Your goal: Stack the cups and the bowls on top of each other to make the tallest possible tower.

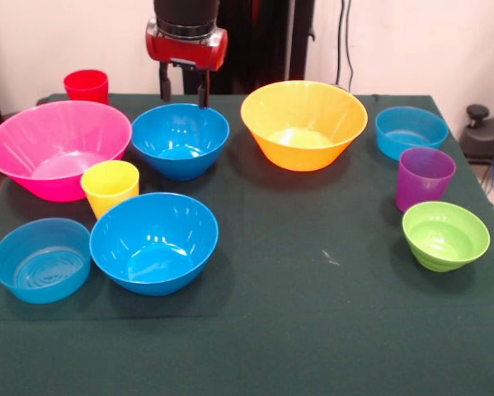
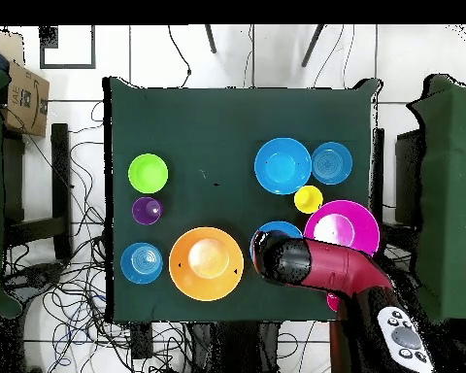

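Note:
My gripper (image 1: 183, 89) hangs open and empty just above the far rim of a deep blue bowl (image 1: 181, 140), which my arm (image 2: 305, 264) partly hides from overhead. A second blue bowl (image 1: 153, 242) sits nearer, with the yellow cup (image 1: 110, 187) and the pink bowl (image 1: 57, 148) to its left. The red cup (image 1: 87, 85) stands behind the pink bowl. The orange bowl (image 1: 303, 124) sits mid-table. The purple cup (image 1: 425, 177) and green bowl (image 1: 445, 235) are at the right. Small light-blue bowls (image 1: 42, 260) (image 1: 411, 132) sit on either side. No tower shows: every piece stands alone.
A dark green cloth (image 1: 312, 330) covers the table. From overhead, cables (image 2: 72, 311) lie on the floor round the table, and a cardboard box (image 2: 23, 97) sits at the left. A black device (image 1: 486, 132) stands off the table's right edge.

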You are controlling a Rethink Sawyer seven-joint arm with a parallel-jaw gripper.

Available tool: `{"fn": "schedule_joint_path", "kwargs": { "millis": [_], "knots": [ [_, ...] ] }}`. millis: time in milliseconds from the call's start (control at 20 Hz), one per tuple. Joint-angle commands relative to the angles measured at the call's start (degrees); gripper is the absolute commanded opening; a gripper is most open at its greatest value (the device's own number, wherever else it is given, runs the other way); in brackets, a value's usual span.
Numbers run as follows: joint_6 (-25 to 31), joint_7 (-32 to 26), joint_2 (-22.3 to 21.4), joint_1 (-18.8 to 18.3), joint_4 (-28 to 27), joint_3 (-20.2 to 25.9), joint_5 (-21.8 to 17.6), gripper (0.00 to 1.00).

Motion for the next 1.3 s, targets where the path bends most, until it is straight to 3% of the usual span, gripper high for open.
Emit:
{"fn": "schedule_joint_path", "kwargs": {
  "millis": [50,750,1300],
  "knots": [
    [3.0,-7.6,1.4,-1.3,-3.4,6.7,-5.4,1.0],
    [3.5,-8.1,3.5,-5.2,-4.7,9.9,-9.0,1.0],
    [-0.9,-7.8,9.7,-9.4,-7.8,10.7,-14.0,1.0]
  ]
}}
